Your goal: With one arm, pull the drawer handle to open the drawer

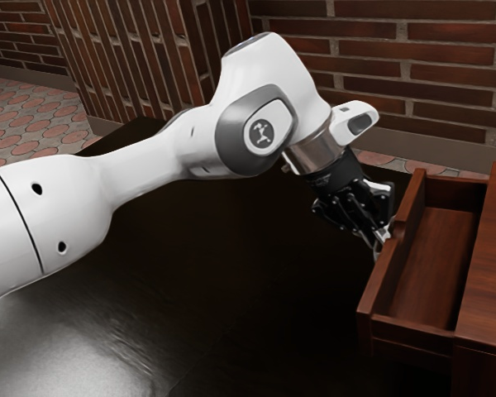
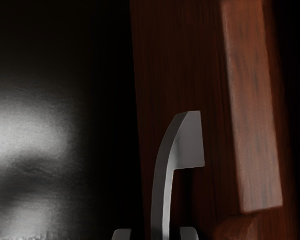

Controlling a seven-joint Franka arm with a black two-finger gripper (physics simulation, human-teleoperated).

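Exterior: arm [image 1: 149, 174] comes in from 9 o'clock. Gripper [image 1: 372, 227] at 3 o'clock of centre, angled toward 4, jaws narrow, clamped on handle [image 2: 182, 150], likely so arm's pull drags box out. Drawer [image 1: 388, 273] at 4 o'clock, slid well out of cabinet [image 1: 488, 273], hollow showing; opening looks mostly done. Reddish wood, boxy. Table [image 1: 190, 322] dark, glossy.

Wrist: handle grey, matte, curved bar standing off grained drawer front, passing between fingertips [image 2: 188, 233]. Paler strip: front's top edge.
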